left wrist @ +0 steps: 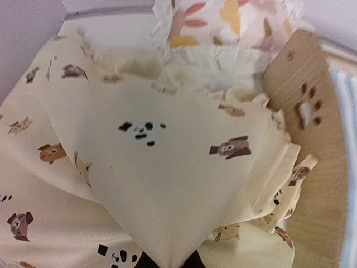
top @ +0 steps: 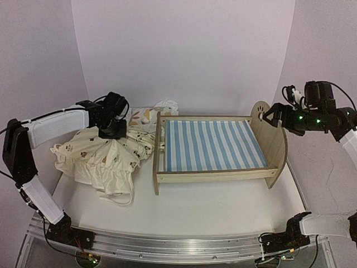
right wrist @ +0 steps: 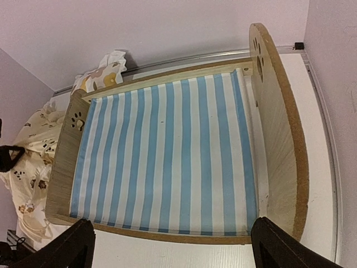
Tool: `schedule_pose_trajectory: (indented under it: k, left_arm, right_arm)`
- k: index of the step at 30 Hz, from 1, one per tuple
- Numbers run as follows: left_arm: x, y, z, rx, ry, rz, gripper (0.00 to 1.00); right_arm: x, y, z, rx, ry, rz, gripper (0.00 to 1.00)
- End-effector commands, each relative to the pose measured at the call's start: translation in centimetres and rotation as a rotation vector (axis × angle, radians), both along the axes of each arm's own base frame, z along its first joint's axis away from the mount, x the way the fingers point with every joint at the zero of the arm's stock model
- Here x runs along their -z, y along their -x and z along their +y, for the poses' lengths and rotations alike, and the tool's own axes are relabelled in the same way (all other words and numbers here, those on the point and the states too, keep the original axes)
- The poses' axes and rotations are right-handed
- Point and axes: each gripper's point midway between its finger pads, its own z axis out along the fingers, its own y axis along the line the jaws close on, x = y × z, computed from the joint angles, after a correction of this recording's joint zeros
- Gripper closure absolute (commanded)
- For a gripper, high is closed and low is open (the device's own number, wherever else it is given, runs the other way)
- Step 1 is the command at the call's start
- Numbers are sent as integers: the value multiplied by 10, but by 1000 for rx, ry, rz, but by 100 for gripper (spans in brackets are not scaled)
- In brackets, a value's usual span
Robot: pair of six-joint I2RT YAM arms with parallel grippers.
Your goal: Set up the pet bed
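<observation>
The pet bed (top: 212, 145) stands mid-table, a light plywood frame with a blue-and-white striped base and paw-print cutouts in its rounded end boards. The right wrist view shows its base (right wrist: 167, 151) bare. Left of it lies the cream animal-print quilt (top: 106, 159), bunched up. My left gripper (top: 114, 131) is shut on a peak of that quilt (left wrist: 156, 184), pinching fabric between its dark fingertips (left wrist: 146, 261), right beside the bed's left end board (left wrist: 301, 111). My right gripper (top: 273, 114) hovers open above the bed's right end board (right wrist: 279, 139), holding nothing.
A small leaf-print pillow (top: 148, 114) lies behind the quilt, against the bed's back left corner (left wrist: 223, 17). White backdrop walls curve round the table. A metal rail (top: 178, 245) with both arm bases runs along the near edge.
</observation>
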Motion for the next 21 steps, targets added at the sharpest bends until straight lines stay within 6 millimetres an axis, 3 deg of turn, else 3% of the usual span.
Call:
schedule_pose_trajectory:
  k: [1,7,12,16,21]
  left_arm:
    - [-134,-5,-14,8,158,-273,100]
    - [-207,4,-79,96,236,-394,100]
    - [-261,8,-104,130,359,-506,100]
    - [-270,0,-101,94,349,-553,100]
    - [-264,-3,-133,194,427,-553,100]
  right_arm:
    - [-2,-1,13,-43,-63,14,2]
    - [-3,-3,17,-49,-83,18,2]
    - [-2,-3,16,-48,-82,17,2]
    - [7,-7,19,-53,-80,40,2]
    - [15,-11,22,-56,-95,54,2]
